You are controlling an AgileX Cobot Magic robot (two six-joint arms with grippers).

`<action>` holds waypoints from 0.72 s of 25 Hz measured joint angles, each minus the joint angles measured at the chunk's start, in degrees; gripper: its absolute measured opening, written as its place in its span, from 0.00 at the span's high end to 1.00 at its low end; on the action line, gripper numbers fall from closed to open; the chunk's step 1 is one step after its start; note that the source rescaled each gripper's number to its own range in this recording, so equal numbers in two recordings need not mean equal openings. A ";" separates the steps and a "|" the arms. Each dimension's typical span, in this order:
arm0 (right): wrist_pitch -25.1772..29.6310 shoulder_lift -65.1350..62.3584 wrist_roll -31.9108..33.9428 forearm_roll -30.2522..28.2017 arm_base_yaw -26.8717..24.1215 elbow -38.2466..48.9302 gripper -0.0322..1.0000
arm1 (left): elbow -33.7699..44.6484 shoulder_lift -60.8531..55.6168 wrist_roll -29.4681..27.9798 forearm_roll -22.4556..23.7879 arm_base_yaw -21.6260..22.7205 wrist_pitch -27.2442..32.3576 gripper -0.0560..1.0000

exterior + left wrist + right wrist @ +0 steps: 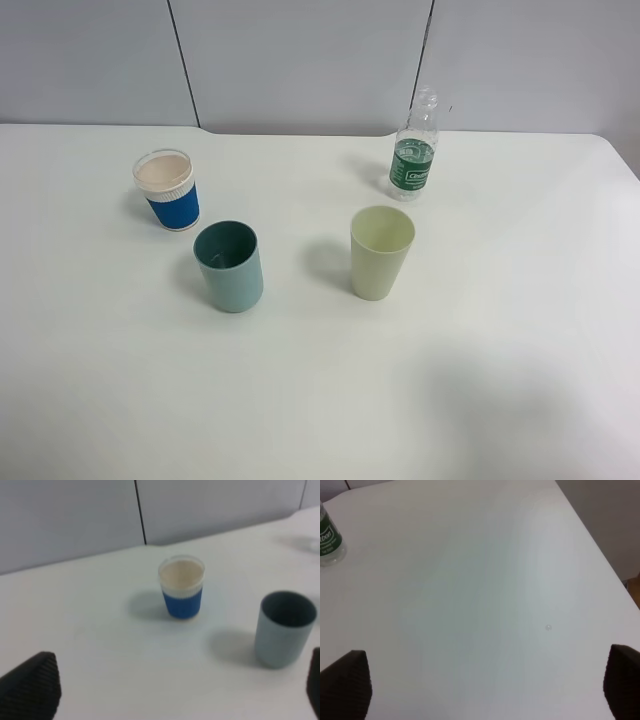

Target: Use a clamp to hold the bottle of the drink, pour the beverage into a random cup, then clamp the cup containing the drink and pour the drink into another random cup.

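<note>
Standing untouched near the bench's [500,330] far edge, the bottle [414,160]; left end effector [170,685] and right end effector [485,685] both gape wide, holding nothing.

3 cups [230,265] and 1 bottle [413,160] stand apart on the table [500,380].

a plain lab or office space: bare white table [320,400] against grey partition panels [300,60].

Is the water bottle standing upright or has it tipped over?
Upright. The bottle stands on its base near the back of the table, neck pointing up, apart from the cups.
</note>
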 joint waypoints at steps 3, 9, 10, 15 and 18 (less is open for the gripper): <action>0.00 0.00 0.00 0.00 0.00 0.00 0.15 | 0.19 0.00 -0.59 0.79 0.00 3.15 0.00; 0.00 0.00 0.00 0.00 0.00 0.00 0.15 | 4.80 0.00 -6.00 1.02 0.00 5.06 0.00; 0.00 0.00 0.00 0.00 0.00 0.00 0.15 | 5.35 0.00 -6.28 1.15 0.00 4.88 0.00; 0.00 0.00 0.00 0.00 0.00 0.00 0.15 | 5.62 0.00 -7.07 1.34 0.00 2.95 0.00; 0.00 0.00 0.00 0.00 0.00 0.00 0.15 | 6.38 0.00 -7.32 1.34 0.00 2.61 0.00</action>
